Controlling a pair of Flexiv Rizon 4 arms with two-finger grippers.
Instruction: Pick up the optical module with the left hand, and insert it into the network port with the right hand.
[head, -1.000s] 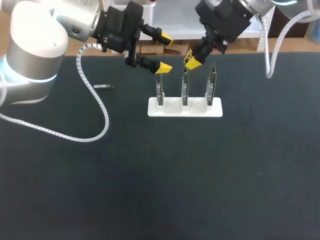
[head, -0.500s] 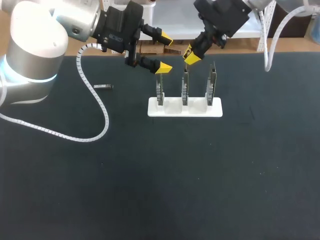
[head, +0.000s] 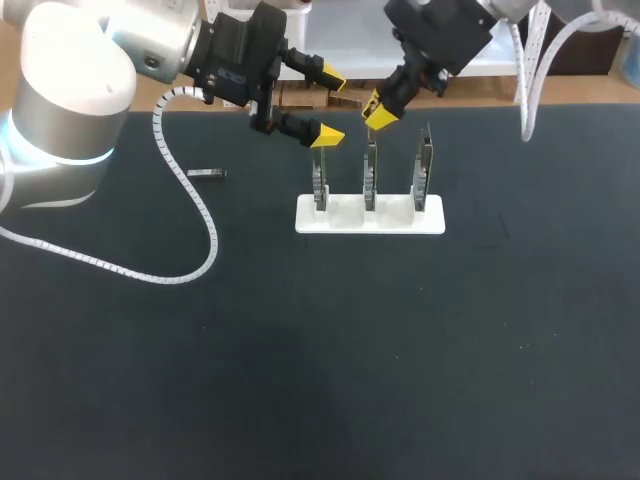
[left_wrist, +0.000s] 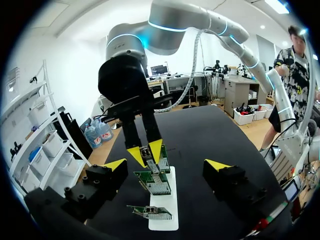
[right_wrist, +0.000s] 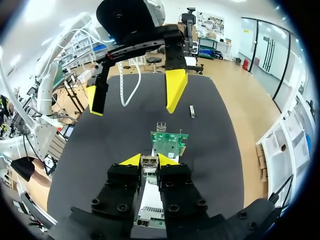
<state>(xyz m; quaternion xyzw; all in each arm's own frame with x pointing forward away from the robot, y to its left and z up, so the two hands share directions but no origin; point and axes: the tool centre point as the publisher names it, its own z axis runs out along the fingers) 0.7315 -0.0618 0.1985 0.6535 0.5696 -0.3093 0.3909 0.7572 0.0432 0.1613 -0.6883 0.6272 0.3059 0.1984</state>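
Observation:
My right gripper (head: 379, 110) is shut on the small metal optical module (right_wrist: 149, 161), held just above the top of the middle circuit board (head: 369, 170). That board's port (right_wrist: 161, 127) lies straight ahead of the fingers. Three boards stand upright in the white stand (head: 400, 220). My left gripper (head: 330, 106) hangs open and empty beside the left board (head: 319, 175), a little to the left of the right gripper. Seen from the left wrist, the right gripper (left_wrist: 146, 152) pinches the module (left_wrist: 146, 153) over the boards (left_wrist: 156, 181), between my left gripper's (left_wrist: 166, 165) spread tips.
A second small module (head: 207, 173) lies on the black table (head: 320, 350) to the left of the stand; it also shows beyond the boards as a second module (right_wrist: 192, 111). The left arm's white cable (head: 190, 200) loops over the table at the left.
The right gripper has shifted a little left with the module, away from the middle board's top. The left arm has stayed put.

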